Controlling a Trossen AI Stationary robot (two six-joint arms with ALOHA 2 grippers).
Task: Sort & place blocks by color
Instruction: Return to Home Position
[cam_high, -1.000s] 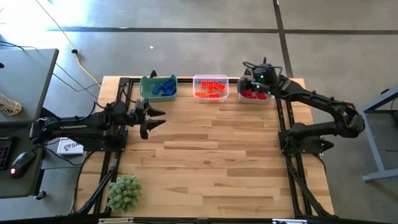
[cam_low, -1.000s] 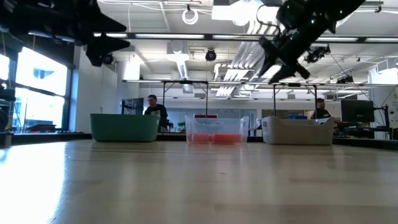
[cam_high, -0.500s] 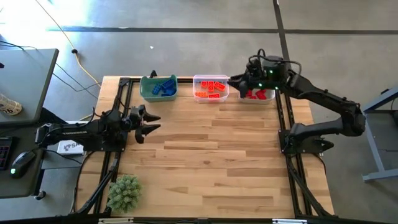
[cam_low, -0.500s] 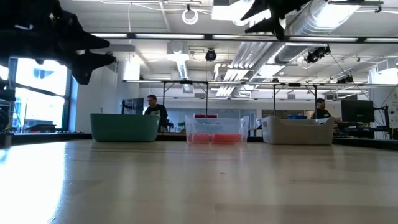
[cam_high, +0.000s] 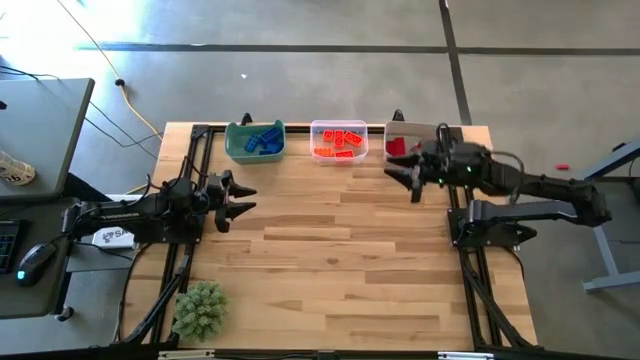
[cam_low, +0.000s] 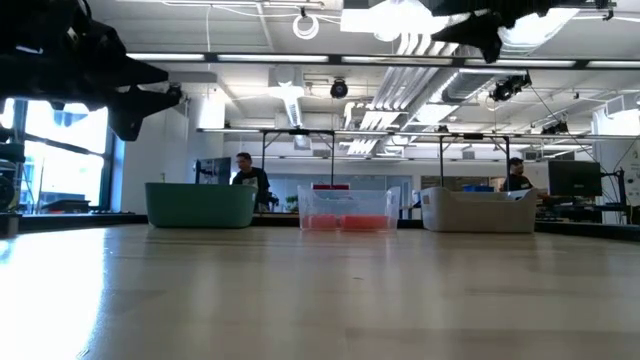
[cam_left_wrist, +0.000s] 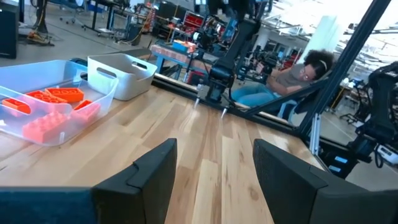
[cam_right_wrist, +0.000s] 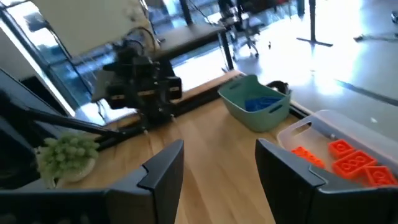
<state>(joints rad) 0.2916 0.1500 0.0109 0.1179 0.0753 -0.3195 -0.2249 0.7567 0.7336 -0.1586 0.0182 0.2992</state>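
**Operator:** Where do the blocks stand?

**Spotter:** All in bins but one red block, as far as you can see from above. Take the clear bin (cam_high: 316, 127) as your mark. The orange blocks (cam_high: 338, 141) lie inside it. The blue blocks (cam_high: 265, 139) lie in the green bin (cam_high: 232, 147) just beside it on the left arm's side. The other red blocks (cam_high: 397, 147) sit in the gray bin (cam_high: 425, 129) just beside it on the right arm's side. I see blocks nowhere but in those three bins and on the floor, off the table on the right arm's side.

**Operator:** And my grippers?

**Spotter:** Both are empty, with fingers spread. Your left gripper (cam_high: 243, 200) hangs well apart from the clear bin, out past the green bin and over the table (cam_high: 340, 250). Your right gripper (cam_high: 400, 178) is near the clear bin, just in front of the gray bin. The sorting looks finished but for the red block on the floor, so I'd judge all that's left besides that is parking both arms.

**Operator:** What if one needs picking again?

**Spotter:** Expect it to be light, hard and stiff (smooth plastic, so probably a bit slippery). You'd do best to pinch across the two flat long sides, low on the body, not over the studs. It shouldn't crush, but it could twist or squirt out of an off-centre pinch. In a bin its neighbours touch it, so come straight down on one lying on top. The fuzzy plant (cam_high: 200, 308), far from the clear bin at the table's corner on the left arm's side, is none of your concern.
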